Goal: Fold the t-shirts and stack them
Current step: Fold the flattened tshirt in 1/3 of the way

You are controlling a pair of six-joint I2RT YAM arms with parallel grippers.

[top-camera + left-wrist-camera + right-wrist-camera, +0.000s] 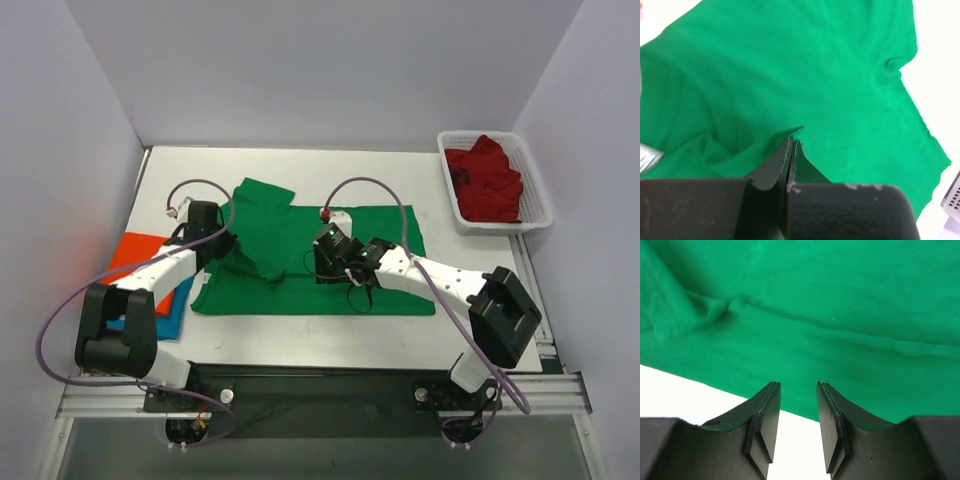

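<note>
We log the green shirt (pixel 275 235) at frame centre, mostly flat with a straight lower hem. Its left part is drawn up into a wrinkled fold over the body, with one sleeve out at upper left. The orange shirt (pixel 135 250) and blue shirt (pixel 178 305) lie flat at left, touching, with blue lower in the frame. The red shirt (pixel 487 180) sits crumpled at upper right, well apart.

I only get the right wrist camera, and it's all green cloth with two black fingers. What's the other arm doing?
Observer: The left tool is shut, pinching a raised fold of the green shirt.
Operator: Are there other shirts?
Observer: An orange shirt and a blue shirt lie together left of the green one.
Operator: Any more?
Observer: A dark red shirt sits crumpled in the white basket, far right.
</note>
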